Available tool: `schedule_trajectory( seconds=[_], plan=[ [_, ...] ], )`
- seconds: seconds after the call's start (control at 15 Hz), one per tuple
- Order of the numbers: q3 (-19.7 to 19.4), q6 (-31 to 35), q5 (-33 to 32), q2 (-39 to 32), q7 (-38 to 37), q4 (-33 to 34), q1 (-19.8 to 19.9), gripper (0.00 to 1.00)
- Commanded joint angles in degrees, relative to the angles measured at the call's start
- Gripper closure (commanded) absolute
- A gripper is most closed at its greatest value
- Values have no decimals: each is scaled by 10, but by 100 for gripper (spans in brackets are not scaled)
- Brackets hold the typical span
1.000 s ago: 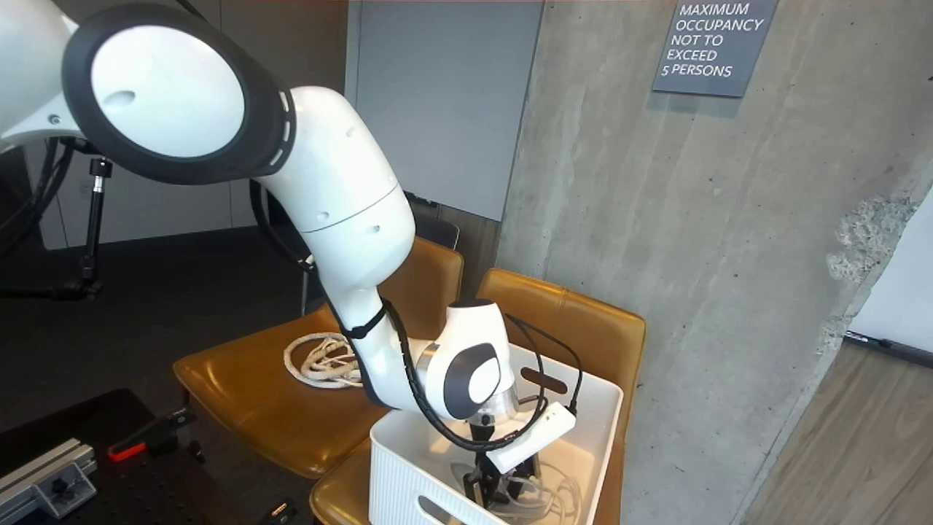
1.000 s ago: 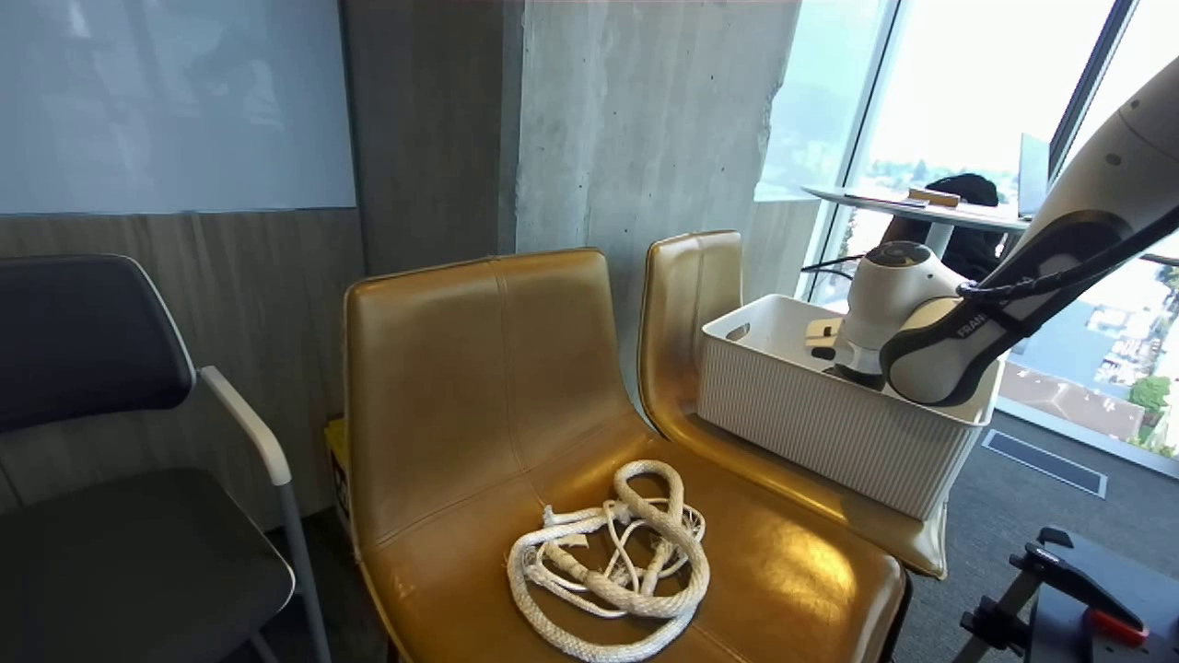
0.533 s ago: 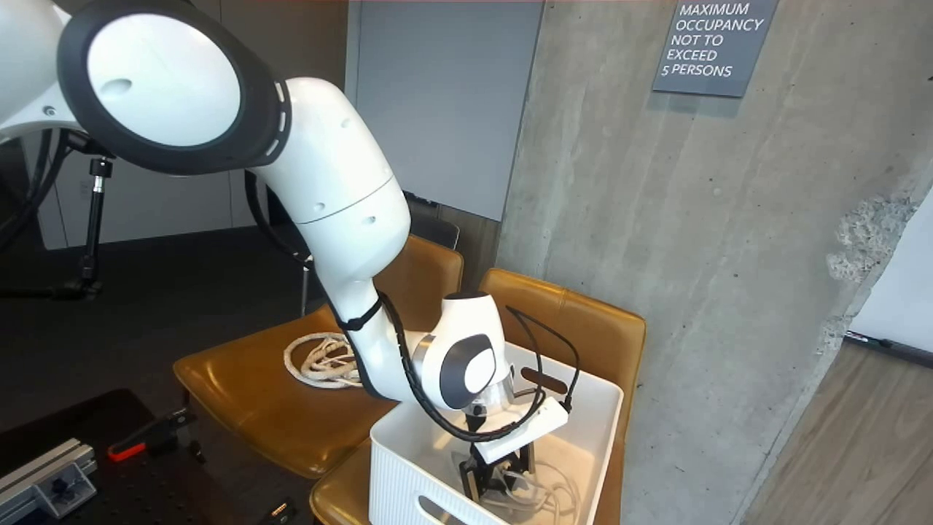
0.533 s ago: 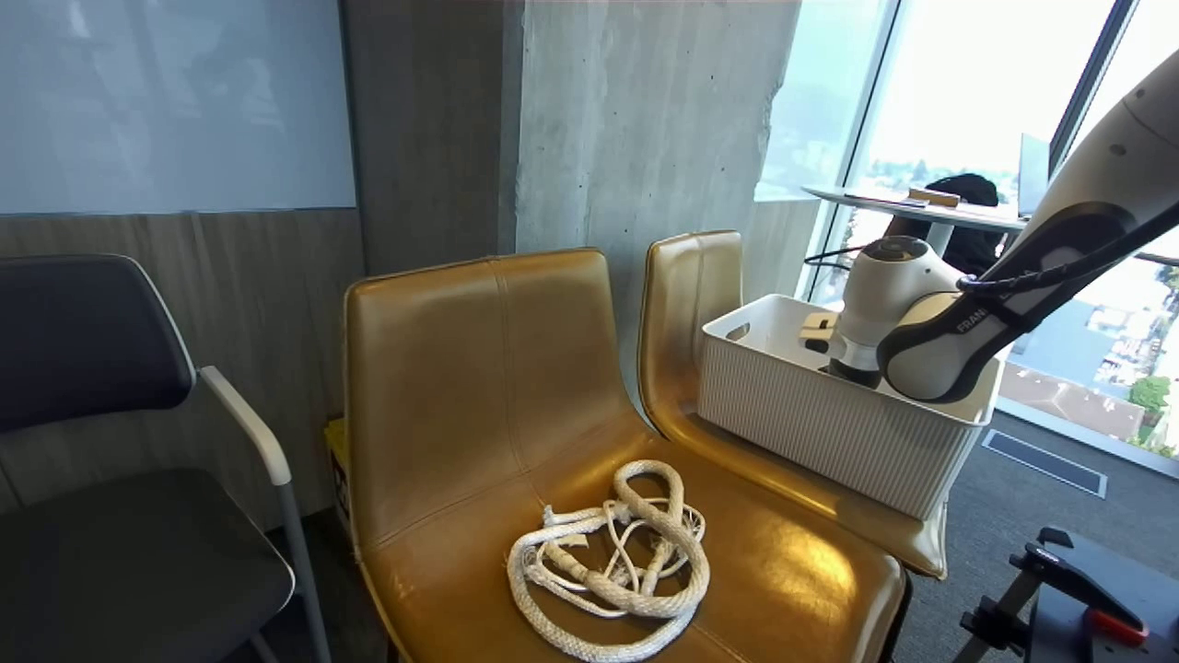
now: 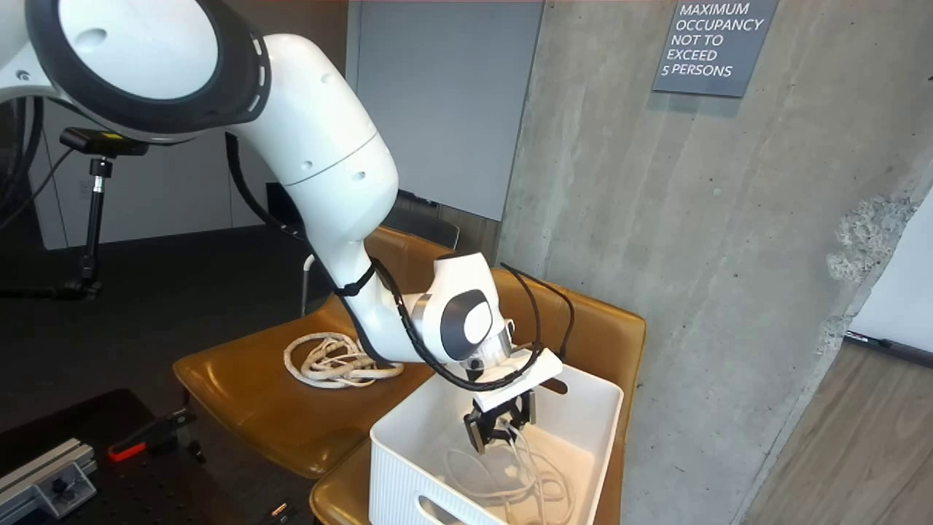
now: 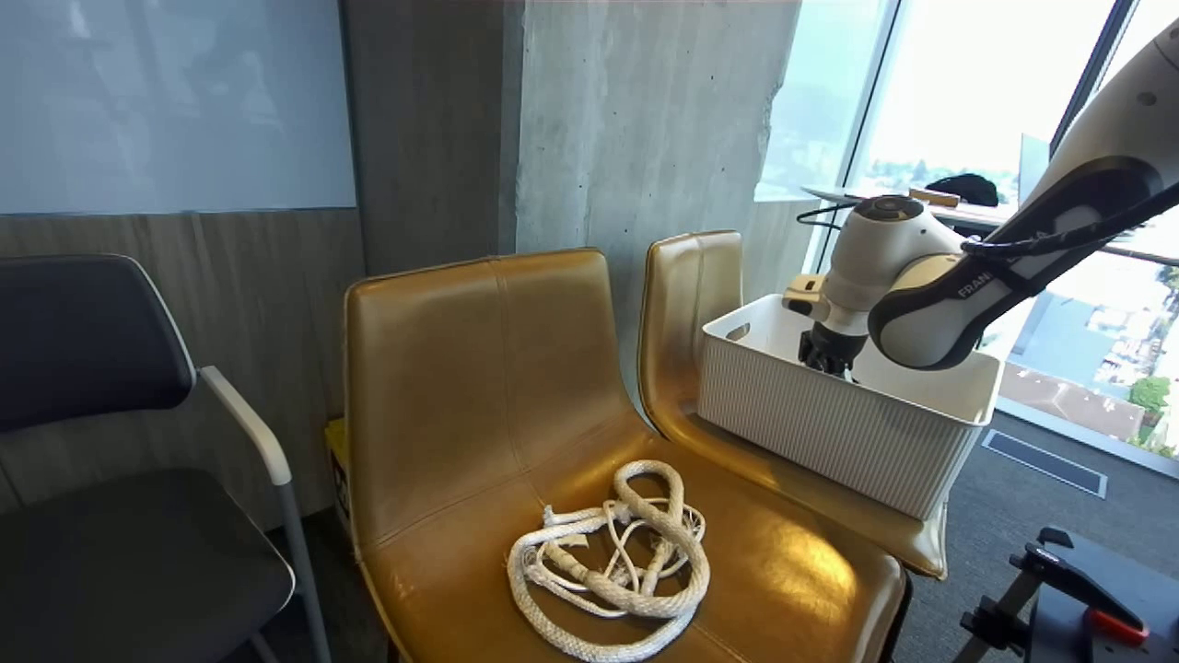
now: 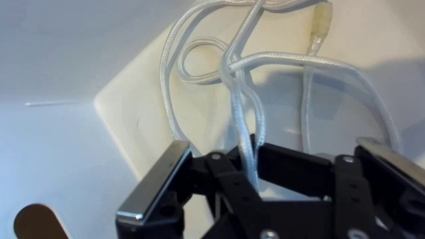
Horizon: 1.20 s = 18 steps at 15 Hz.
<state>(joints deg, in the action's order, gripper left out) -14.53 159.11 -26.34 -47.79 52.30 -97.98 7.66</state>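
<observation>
Raising the thin white braided cord [image 7: 239,113] inside the ribbed white plastic bin [image 5: 401,470]: in an exterior view, pulled toward 12 o'clock over the last second by the black two-finger gripper [image 5: 503,430], narrowed onto it; apparently securely caught, with slack trailing at 5 o'clock.

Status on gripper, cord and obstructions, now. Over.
Gripper shut on cord. Remaining cord looped inside bin. Bin walls around gripper, possible obstruction.

White arm [image 5: 332,138], black cable [image 5: 413,341], black hand [image 5: 501,423]
</observation>
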Motion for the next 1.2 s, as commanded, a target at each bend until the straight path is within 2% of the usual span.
schedule_trajectory(
  seconds=[0.0,0.33,0.67,1.13],
  plan=[
    [-14,-12,-35,61,-42,-12,-32,100],
    [-4,-29,-67,127,-101,-6,-87,100],
    [18,-69,-137,171,-174,3,-150,100],
    [97,-154,-215,213,-263,34,-199,100]
  ],
)
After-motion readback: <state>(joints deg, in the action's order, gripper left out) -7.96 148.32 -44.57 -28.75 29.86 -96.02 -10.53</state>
